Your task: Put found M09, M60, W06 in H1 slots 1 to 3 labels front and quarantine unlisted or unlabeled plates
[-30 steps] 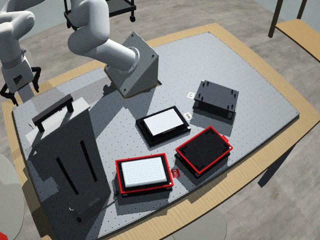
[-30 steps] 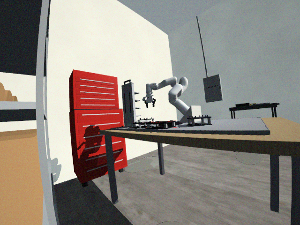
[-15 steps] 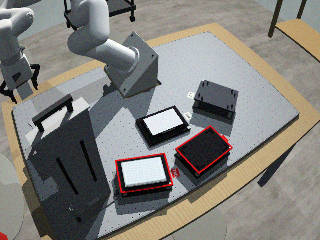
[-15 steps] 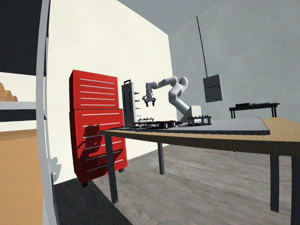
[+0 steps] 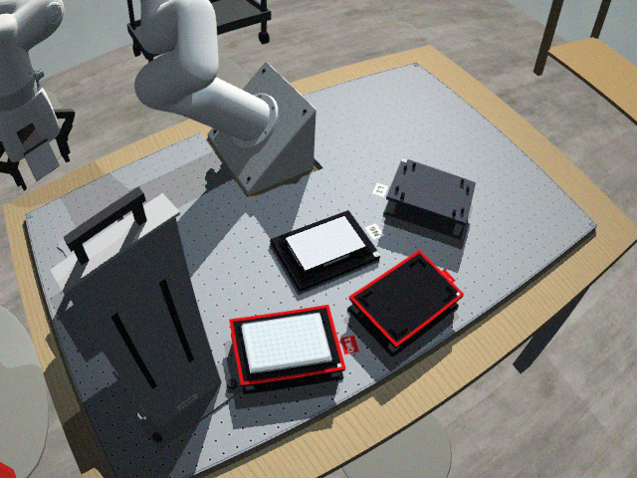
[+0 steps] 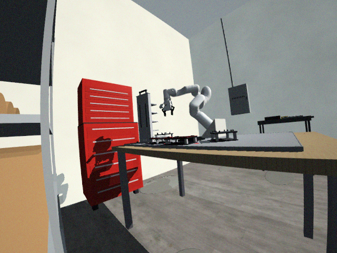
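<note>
The plate hotel H1 (image 5: 128, 303) is a dark tower with a top handle, seen from behind, so its slots are hidden. In the side view the hotel (image 6: 144, 117) shows small shelf ledges, and I cannot tell what lies on them. My gripper (image 5: 41, 166) is open and empty, in the air beyond the table's far left edge, on the hotel's front side. It also shows level with the upper shelves in the side view (image 6: 167, 112). A white plate with a smooth top (image 5: 324, 241) lies on nest N6. A white well plate (image 5: 286, 342) lies in a red-framed quarantine nest.
A second red-framed quarantine nest (image 5: 406, 298) stands empty at the front right. The landing nest L1 (image 5: 429, 197) is empty behind it. The arm's grey base block (image 5: 270, 130) stands at the back middle. A red tool cabinet (image 6: 108, 136) stands off the table behind the hotel.
</note>
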Robot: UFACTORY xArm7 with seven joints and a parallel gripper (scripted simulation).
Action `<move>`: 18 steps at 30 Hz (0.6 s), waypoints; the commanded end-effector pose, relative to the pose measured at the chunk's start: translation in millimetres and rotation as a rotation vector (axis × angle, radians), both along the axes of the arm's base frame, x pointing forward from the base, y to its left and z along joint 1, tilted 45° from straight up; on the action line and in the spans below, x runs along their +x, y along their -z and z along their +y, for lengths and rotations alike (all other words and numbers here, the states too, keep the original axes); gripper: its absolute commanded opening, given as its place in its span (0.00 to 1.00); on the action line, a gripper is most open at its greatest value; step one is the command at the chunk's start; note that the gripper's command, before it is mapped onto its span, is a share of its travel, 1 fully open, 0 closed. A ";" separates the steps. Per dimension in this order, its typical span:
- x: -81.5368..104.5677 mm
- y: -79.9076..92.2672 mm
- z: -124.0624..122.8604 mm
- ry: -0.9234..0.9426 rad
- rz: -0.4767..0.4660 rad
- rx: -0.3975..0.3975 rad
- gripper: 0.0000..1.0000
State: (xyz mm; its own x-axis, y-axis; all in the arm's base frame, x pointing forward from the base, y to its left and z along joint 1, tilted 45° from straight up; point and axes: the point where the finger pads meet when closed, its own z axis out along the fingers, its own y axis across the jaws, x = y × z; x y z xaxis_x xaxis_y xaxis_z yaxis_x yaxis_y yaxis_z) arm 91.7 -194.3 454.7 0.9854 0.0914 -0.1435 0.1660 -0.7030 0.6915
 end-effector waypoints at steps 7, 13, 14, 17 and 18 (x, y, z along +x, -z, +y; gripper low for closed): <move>1.3 -21.9 21.1 0.000 -0.001 -0.002 1.00; 2.0 -36.0 35.2 0.000 -0.001 -0.002 1.00; 2.1 -38.4 37.6 0.000 -0.001 -0.002 1.00; 2.5 -45.4 44.7 0.000 -0.001 -0.002 1.00; 2.7 -47.8 47.0 0.000 -0.001 -0.002 1.00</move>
State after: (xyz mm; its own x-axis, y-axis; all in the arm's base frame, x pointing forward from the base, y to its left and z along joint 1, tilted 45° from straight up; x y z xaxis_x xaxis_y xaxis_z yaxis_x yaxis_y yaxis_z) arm 93.7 -156.7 492.3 0.9854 0.0915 -0.1435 0.1660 -0.7029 0.6917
